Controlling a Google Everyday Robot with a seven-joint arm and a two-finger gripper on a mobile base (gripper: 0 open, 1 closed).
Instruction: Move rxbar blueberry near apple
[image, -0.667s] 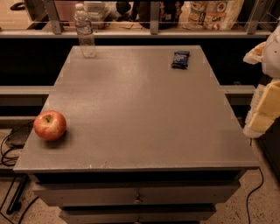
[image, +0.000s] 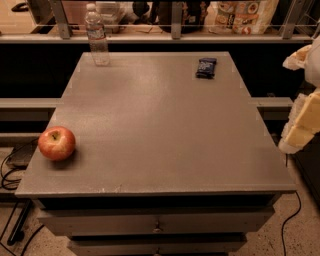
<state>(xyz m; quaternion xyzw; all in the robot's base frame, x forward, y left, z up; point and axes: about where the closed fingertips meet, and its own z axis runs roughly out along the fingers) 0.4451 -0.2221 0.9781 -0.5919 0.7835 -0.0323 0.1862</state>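
Observation:
The rxbar blueberry (image: 206, 67), a small dark navy bar, lies flat near the far right corner of the grey table (image: 160, 130). The red apple (image: 57, 143) with yellowish patches sits upright at the table's left edge, near the front. My gripper (image: 289, 102) hangs off the table's right side, level with its middle, with its two pale fingers (image: 302, 122) spread apart and nothing between them. It is well clear of both the bar and the apple.
A clear water bottle (image: 97, 37) stands at the table's far left corner. Behind the table runs a shelf with a rail (image: 175, 35) and bags and containers. Drawers (image: 157, 225) sit below the front edge. Cables lie on the floor at left.

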